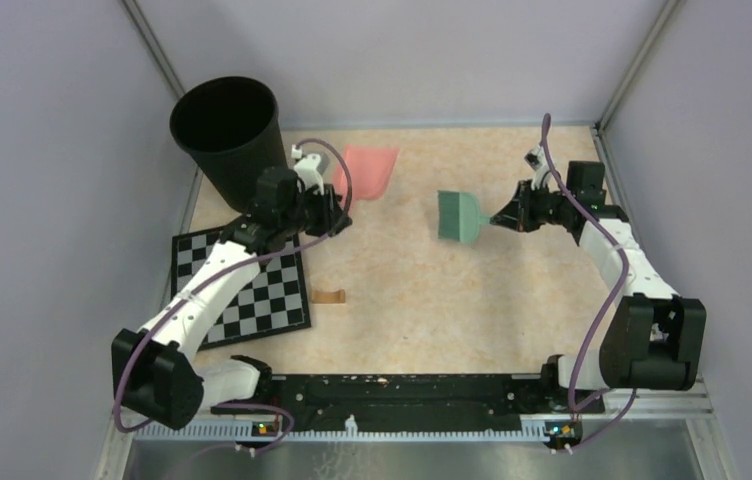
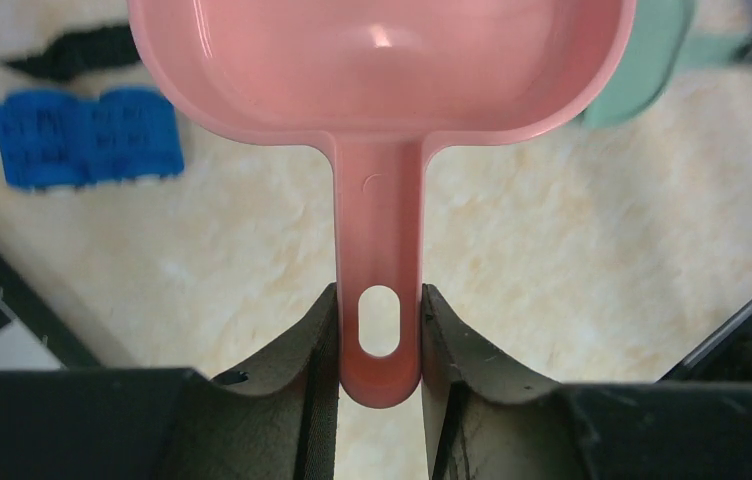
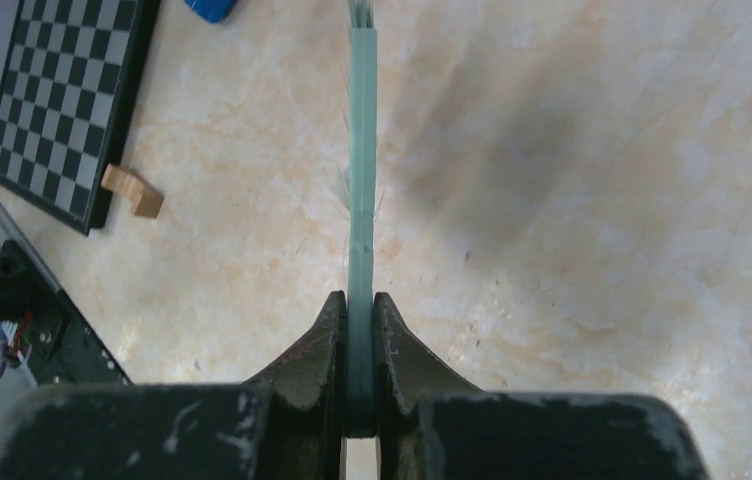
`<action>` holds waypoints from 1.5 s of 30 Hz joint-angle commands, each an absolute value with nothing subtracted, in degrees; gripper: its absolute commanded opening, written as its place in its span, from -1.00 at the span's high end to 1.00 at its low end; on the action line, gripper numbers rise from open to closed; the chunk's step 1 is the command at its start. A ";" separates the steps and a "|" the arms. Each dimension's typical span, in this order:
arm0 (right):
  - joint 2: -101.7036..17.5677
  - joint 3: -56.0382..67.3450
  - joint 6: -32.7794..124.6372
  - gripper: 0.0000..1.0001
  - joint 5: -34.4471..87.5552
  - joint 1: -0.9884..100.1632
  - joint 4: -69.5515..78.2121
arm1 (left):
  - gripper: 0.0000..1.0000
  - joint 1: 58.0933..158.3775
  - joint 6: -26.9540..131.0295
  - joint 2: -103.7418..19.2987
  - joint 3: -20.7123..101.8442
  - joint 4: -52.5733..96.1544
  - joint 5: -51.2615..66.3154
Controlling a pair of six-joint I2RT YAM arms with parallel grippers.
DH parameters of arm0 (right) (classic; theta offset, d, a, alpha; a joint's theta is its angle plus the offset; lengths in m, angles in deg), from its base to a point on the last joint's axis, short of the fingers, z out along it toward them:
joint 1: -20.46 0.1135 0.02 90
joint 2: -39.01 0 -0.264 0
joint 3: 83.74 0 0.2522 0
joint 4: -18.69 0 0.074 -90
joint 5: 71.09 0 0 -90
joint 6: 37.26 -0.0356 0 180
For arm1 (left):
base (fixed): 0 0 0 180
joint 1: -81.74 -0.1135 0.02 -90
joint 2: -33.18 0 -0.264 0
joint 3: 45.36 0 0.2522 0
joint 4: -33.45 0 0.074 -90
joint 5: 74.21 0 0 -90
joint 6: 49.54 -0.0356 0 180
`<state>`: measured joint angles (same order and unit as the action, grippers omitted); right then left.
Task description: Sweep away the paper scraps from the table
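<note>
Pink dustpan (image 2: 382, 60) pinched at handle by left gripper (image 2: 380, 340), green brush (image 1: 460, 216) clamped in right gripper (image 3: 360, 320); black paper scrap (image 2: 67, 52) lies on table (image 2: 572, 250) beside blue toy car (image 2: 87, 135), outside pan: set lip flat, sweep gently.

Left wrist view: the pink dustpan (image 2: 382, 70) is cut off by the top edge, so its far lip is out of frame. The green brush (image 2: 642, 70) shows only as a blurred corner at far right. The blue object (image 2: 87, 135) and the black paper scrap (image 2: 72, 50) are blurred, and their detail is illegible.

Top view: the left arm (image 1: 212, 275) covers part of the chequered board (image 1: 262, 300). The left gripper (image 1: 340, 205) hides the dustpan handle.
</note>
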<state>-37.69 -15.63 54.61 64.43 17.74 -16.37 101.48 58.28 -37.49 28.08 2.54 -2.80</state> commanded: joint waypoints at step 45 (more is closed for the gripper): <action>-91.80 34.07 11.02 1.00 56.90 38.17 -5.99 | 1.00 103.85 47.55 -23.82 9.75 2.15 18.33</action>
